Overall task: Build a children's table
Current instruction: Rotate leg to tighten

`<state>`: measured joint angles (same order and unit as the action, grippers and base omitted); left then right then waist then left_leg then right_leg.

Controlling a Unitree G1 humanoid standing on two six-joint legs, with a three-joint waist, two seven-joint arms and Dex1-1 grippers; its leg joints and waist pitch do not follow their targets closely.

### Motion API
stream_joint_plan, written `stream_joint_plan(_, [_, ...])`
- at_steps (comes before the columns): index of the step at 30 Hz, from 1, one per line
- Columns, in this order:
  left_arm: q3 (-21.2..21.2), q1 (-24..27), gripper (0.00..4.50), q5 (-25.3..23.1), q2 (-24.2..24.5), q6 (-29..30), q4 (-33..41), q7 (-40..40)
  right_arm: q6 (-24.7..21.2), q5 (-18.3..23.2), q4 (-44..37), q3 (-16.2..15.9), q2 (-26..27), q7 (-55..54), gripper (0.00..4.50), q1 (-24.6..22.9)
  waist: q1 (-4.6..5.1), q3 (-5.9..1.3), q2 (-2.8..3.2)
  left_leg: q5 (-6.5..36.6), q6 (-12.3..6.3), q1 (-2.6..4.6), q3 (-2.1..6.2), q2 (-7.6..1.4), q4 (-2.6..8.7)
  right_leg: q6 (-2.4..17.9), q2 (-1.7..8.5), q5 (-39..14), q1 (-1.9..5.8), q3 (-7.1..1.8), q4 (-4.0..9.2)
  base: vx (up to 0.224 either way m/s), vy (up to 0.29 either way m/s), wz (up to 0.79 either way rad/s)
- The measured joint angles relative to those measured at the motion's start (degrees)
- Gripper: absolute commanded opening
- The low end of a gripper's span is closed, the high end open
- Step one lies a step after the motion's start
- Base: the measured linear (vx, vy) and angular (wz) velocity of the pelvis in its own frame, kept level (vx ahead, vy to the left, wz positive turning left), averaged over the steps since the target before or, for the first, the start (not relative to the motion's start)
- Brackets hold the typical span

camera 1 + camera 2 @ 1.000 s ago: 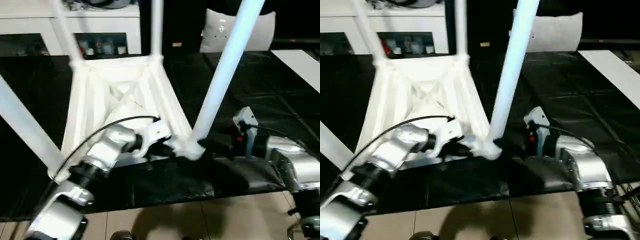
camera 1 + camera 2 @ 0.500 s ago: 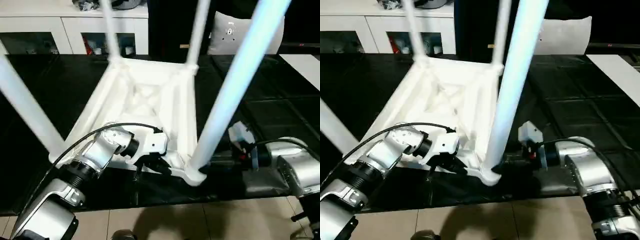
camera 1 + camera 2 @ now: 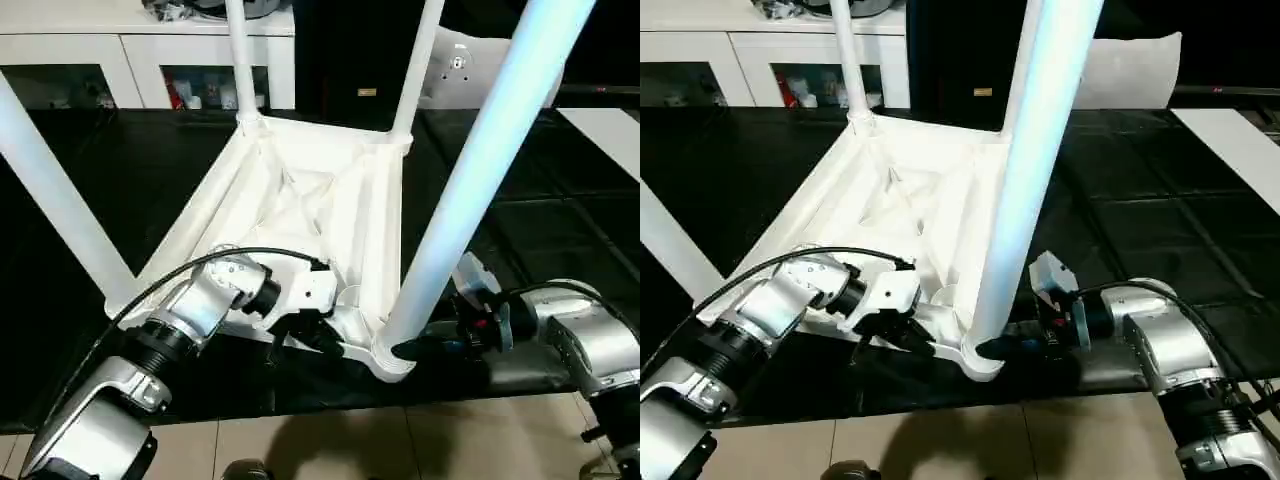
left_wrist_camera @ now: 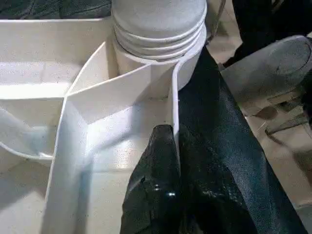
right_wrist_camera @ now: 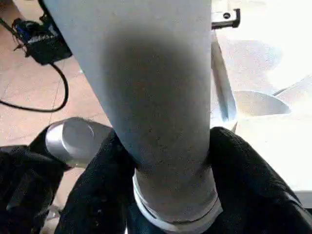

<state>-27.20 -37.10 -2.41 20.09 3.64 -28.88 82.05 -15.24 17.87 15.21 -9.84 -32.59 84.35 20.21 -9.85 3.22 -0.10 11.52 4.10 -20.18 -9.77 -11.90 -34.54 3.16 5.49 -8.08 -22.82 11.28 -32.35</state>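
Note:
The children's table [image 3: 300, 200] lies upside down on the black work table, its four white legs pointing up. My left gripper [image 3: 318, 340] is shut on the tabletop's front rim, just left of the near right corner socket [image 3: 390, 360]. In the left wrist view its black fingers [image 4: 156, 161] pinch the thin rim wall [image 4: 174, 117] below the socket. My right gripper [image 3: 415, 350] reaches in from the right to the foot of the near right leg [image 3: 470, 190]. Its fingers [image 5: 102, 185] press against both sides of that leg [image 5: 156, 97].
The black work table [image 3: 560, 200] ends close in front of the gripped corner, with tan floor tiles [image 3: 400, 440] below. A white cabinet [image 3: 150, 60] and a white cushion [image 3: 1130, 70] stand at the back. A white board [image 3: 610, 130] lies at the right.
My right gripper has moved left to the near right leg's foot and closed around it. The left gripper has kept its hold on the rim. The head view has shifted.

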Motion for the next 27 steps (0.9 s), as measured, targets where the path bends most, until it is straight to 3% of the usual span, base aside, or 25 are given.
stream_joint_plan(4, [1.9,0.5,0.0,0.1,-0.7,3.1,0.0,-2.9,-1.3,0.1,-0.7,1.8,2.0,-4.5,2.02,-0.9,0.43,-0.01,0.02,0.0,0.12,0.07,0.0,0.0,0.0,0.0,0.0,0.1,0.03,0.0,0.0,0.0,0.0,0.0])
stream_joint_plan(6, [3.5,0.6,0.0,-0.2,-1.4,6.8,-0.1,-7.0,-2.9,-0.4,-0.5,3.5,4.2,-10.5,2.0,-0.8,1.16,-0.02,-0.01,-0.1,0.28,0.12,0.0,-0.01,0.0,0.0,-0.03,0.1,0.06,0.01,0.0,0.0,0.0,0.0])
stream_joint_plan(11, [8.3,0.4,0.0,-2.1,-8.0,16.8,-1.0,-22.6,-8.0,-4.3,2.7,8.4,13.2,-32.5,1.98,2.7,5.87,-0.05,-0.12,-0.1,0.4,-0.03,0.0,-0.19,-0.05,-0.1,-0.01,0.2,0.18,0.57,0.63,0.0,0.0,0.0])
stream_joint_plan(14, [10.4,-0.6,0.0,-2.3,-12.2,19.5,-3.2,-30.6,-10.1,-6.1,4.8,10.4,18.0,-44.1,1.98,5.6,7.53,-0.06,-0.13,-0.1,0.39,0.07,0.15,-0.35,0.01,-0.2,-0.12,0.3,0.33,1.07,1.24,0.0,0.0,0.0])
stream_joint_plan(16, [11.5,-1.2,0.0,-2.2,-14.0,20.2,-4.4,-34.1,-10.5,-6.4,5.8,11.1,19.8,-48.5,1.98,6.6,7.73,-0.07,-0.15,0.0,0.38,0.12,0.2,-0.43,0.02,-0.2,-0.12,0.3,0.48,1.12,1.33,0.0,0.0,0.0])
stream_joint_plan(18, [12.1,-2.5,0.0,-2.4,-16.3,20.7,-6.7,-38.9,-8.4,-6.9,8.2,12.4,22.0,-53.1,2.52,7.6,7.54,-0.12,-0.09,0.0,0.31,0.15,0.21,-0.26,0.04,-0.2,-0.06,0.3,0.6,1.09,1.38,0.0,0.0,0.0])
stream_joint_plan(20, [12.3,-2.9,0.0,-2.5,-17.3,21.2,-7.1,-40.8,-6.6,-7.0,8.8,13.0,23.4,-55.1,2.66,7.6,7.47,-0.14,-0.04,0.1,0.15,0.12,0.28,-0.09,0.1,-0.3,0.01,0.4,0.6,0.86,1.42,0.0,0.0,0.0])
stream_joint_plan(22, [12.3,-2.9,0.0,-2.5,-17.5,21.2,-7.0,-40.8,-6.4,-7.0,8.9,13.1,23.5,-55.3,2.87,7.6,7.39,-0.14,-0.05,0.2,-0.01,0.13,0.27,0.01,0.1,-0.4,0.01,0.4,0.65,0.61,1.41,0.0,0.0,0.0])
stream_joint_plan(23, [11.9,-2.8,0.0,-2.7,-17.4,21.2,-6.6,-40.3,-6.2,-7.0,8.7,13.1,23.2,-54.8,3.1,7.3,7.16,-0.14,-0.05,0.2,-0.13,0.12,0.25,0.04,0.1,-0.4,0.01,0.5,0.64,0.53,1.41,0.0,0.0,0.0])
stream_joint_plan(27, [10.5,-1.7,0.0,-2.9,-16.1,19.8,-4.6,-37.2,-6.6,-6.3,7.3,12.9,20.1,-49.4,3.33,5.9,5.96,-0.16,-0.03,0.3,-0.29,0.02,0.18,0.03,0.31,-0.4,-0.01,0.4,0.5,0.43,1.24,0.0,0.0,0.0])
